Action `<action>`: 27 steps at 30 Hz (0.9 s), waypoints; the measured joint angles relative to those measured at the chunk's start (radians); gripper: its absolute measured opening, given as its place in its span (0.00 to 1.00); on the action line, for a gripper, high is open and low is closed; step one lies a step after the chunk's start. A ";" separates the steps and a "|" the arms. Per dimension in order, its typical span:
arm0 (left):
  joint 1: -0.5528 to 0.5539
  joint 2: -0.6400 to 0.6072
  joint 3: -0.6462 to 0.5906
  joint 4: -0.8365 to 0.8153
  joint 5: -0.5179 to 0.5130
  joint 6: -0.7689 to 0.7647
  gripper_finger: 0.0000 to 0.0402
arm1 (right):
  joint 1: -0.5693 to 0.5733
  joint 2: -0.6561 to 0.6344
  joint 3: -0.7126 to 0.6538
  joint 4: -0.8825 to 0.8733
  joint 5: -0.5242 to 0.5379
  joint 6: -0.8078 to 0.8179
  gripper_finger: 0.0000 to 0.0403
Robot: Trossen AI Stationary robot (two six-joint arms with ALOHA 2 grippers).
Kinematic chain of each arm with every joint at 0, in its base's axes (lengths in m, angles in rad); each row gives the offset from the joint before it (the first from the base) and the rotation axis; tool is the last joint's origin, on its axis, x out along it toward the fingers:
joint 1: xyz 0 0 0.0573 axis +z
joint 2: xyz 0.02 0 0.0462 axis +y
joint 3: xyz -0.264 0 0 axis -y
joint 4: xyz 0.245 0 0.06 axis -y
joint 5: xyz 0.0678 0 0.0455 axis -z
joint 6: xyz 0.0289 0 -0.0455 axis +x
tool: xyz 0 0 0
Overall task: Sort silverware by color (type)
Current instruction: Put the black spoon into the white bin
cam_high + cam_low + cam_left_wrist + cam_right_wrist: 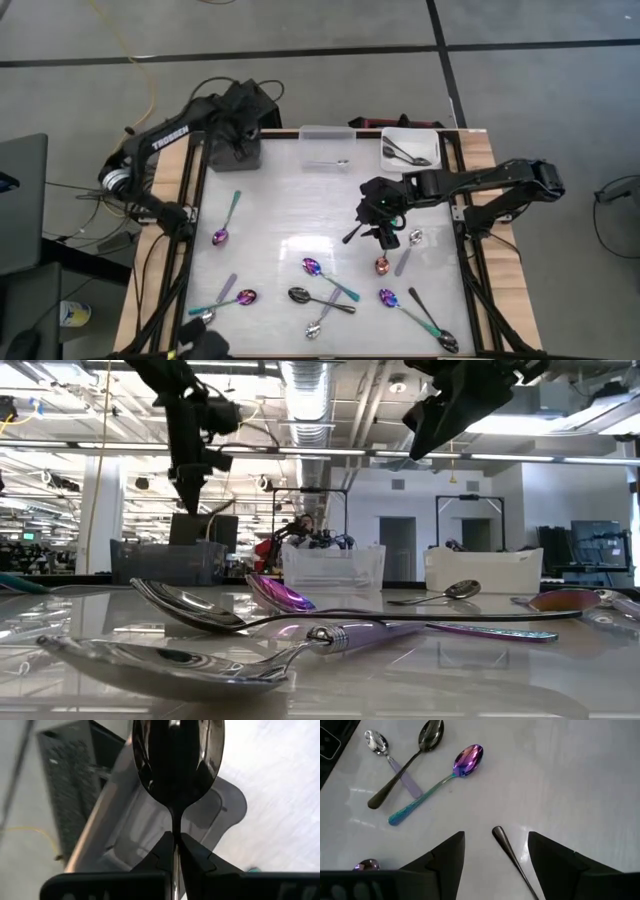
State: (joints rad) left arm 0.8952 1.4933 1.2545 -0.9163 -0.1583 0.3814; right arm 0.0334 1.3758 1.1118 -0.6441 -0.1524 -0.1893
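We see the left gripper (174, 851) above the dark grey rectangular bin (125, 820) at the table's far left corner, its two fingers pinched tight on the handle of a glossy black metal spoon (177, 755), whose bowl hangs over the bin's inside.

The right gripper (496, 851) hovers over the middle of the frosted white tabletop (280, 200) with its fingers spread wide and nothing between them; below the gap lies the end of a dark metal handle (510, 852), untouched.

The clear bin (327, 140) at the far edge holds one shiny silver spoon (330, 163), and the white bin (410, 150) beside it holds dark spoons.

The other spoons lie scattered across the table. An iridescent purple spoon with a teal handle (437, 782) rests near a crossed pair, a black spoon (410, 760) over a silver spoon with a lilac handle (387, 755). Another teal-handled purple spoon (227, 218) lies alone on the left side.
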 joint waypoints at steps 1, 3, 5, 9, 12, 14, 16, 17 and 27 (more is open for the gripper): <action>0.011 0.017 0.000 0.003 0.007 0.000 0.00 | 0.000 0.000 0.000 0.000 0.000 -0.002 0.59; 0.027 0.054 0.000 0.009 0.008 0.003 0.00 | 0.000 0.000 0.000 0.000 0.000 -0.002 0.59; 0.038 0.097 0.000 0.009 -0.005 0.018 0.00 | 0.000 0.000 0.000 -0.001 0.000 -0.002 0.59; 0.039 0.158 0.000 0.010 -0.072 0.038 0.00 | 0.000 0.000 0.000 -0.006 -0.001 0.003 0.59; 0.039 0.183 0.000 0.020 -0.082 0.045 0.00 | 0.000 0.000 0.000 -0.017 -0.001 0.004 0.59; 0.039 0.193 0.000 0.034 -0.088 0.044 0.00 | 0.000 0.000 0.000 -0.022 -0.001 0.004 0.59; 0.040 0.195 0.000 0.038 -0.090 0.050 0.01 | 0.000 0.000 0.000 -0.025 -0.001 0.004 0.59; 0.040 0.195 0.000 0.038 -0.091 0.057 0.02 | 0.000 0.000 0.000 -0.026 -0.002 0.005 0.59; 0.037 0.195 0.000 0.009 -0.188 0.080 0.18 | 0.000 0.000 0.000 -0.026 -0.003 0.006 0.59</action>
State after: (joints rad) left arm 0.9321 1.6882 1.2541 -0.9076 -0.3464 0.4619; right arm 0.0334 1.3758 1.1118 -0.6697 -0.1551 -0.1833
